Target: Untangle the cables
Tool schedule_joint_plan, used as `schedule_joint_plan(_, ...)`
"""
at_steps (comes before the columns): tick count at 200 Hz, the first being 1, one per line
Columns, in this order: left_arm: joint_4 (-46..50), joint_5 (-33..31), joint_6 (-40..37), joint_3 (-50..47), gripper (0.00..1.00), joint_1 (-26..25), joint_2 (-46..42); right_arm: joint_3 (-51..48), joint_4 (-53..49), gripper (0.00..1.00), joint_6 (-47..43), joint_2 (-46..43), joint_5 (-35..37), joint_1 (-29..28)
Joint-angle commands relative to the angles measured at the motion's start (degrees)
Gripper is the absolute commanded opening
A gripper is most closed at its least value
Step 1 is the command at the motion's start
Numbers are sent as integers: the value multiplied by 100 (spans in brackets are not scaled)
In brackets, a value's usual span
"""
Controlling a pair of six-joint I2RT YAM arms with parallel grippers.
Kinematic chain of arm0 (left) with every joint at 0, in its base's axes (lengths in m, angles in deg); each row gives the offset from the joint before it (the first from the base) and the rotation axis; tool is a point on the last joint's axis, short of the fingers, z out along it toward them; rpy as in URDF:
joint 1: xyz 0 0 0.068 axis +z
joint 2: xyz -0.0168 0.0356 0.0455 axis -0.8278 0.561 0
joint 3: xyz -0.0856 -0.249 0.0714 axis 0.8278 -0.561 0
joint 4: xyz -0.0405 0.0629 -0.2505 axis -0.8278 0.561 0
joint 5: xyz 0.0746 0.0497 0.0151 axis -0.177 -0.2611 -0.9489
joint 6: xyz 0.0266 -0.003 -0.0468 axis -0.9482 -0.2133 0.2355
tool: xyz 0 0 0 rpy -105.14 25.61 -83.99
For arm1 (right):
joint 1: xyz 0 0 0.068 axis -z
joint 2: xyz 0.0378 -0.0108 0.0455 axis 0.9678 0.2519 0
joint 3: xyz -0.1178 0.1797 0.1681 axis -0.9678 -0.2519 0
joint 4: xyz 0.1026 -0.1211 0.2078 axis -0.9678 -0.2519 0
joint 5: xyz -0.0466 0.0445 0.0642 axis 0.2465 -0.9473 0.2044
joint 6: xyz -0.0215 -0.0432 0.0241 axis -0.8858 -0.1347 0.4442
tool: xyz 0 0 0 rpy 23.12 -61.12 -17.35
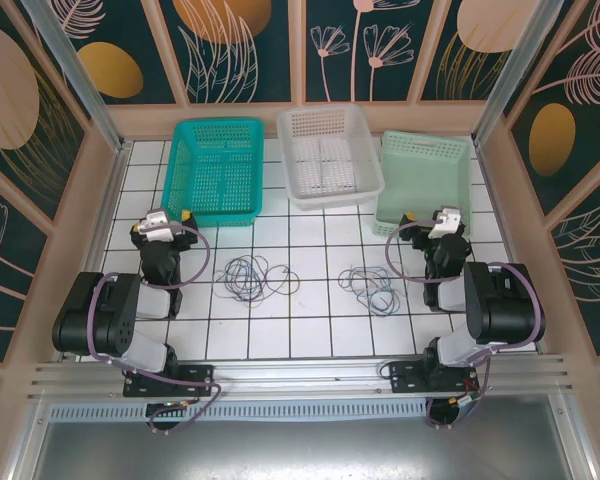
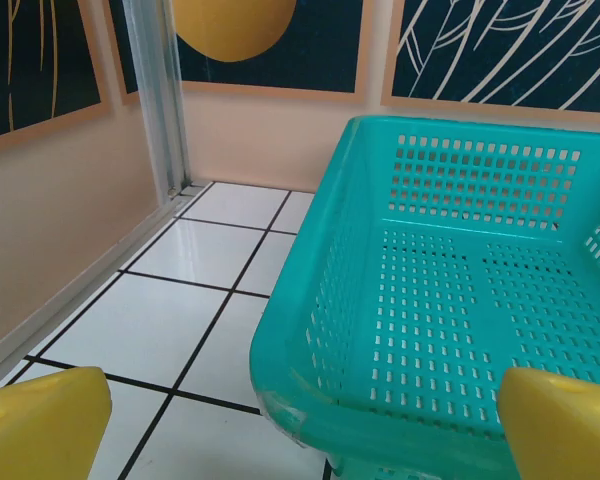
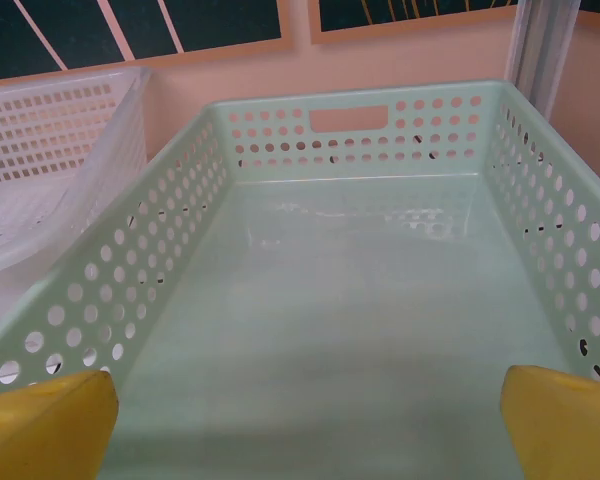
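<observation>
The cables lie on the tiled table in two loose tangles of thin grey-white, blue and black wire, one left of centre (image 1: 252, 278) and one right of centre (image 1: 372, 288). My left gripper (image 1: 170, 218) hangs left of the left tangle, near the teal basket's front corner. In the left wrist view it (image 2: 300, 440) is open, with its yellow fingertips (image 2: 40, 425) wide apart and nothing between them. My right gripper (image 1: 442, 218) is right of the right tangle, at the green basket's front edge. It (image 3: 305, 430) is open too, and its yellow fingertips (image 3: 565, 420) hold nothing.
Three baskets stand in a row at the back: teal (image 1: 218, 168), white (image 1: 328, 155) and pale green (image 1: 425, 178). The teal basket's near corner (image 2: 280, 400) is close under my left gripper, and the green basket's floor (image 3: 340, 300) lies in front of my right gripper. Walls enclose the table.
</observation>
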Motion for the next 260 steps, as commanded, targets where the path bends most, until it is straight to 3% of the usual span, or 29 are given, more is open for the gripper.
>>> schedule_joint_plan(1,-3,27,-10,54,99,50,50,65,20,99,51,46,-125,27)
schedule_joint_plan(141,33,-44,9,51,99,50,1,160,-182,97,65,-22,-284,94)
schedule_joint_plan(153,422,-218,73,170,99,50,-230,413,-818,94,78,-278,-275,94)
schedule_joint_plan(167,1665,-665,291,523,99,53,-757,883,-2117,90,244,-663,-197,94)
schedule_joint_plan(187,3636,-1658,1266,1133,99,46,-1567,1232,-3412,86,531,-1213,-184,86)
schedule_joint_plan(204,4776,-1957,2049,1285,99,42,-2314,1320,-4095,85,756,-1657,-184,72)
schedule_joint_plan(228,5254,-1413,2560,1173,99,41,-3234,1505,-5168,82,1154,-2342,-322,33)
schedule_joint_plan(260,5596,-191,2613,1410,98,-83,-3510,2262,-7154,77,1618,-2563,-1001,-117)
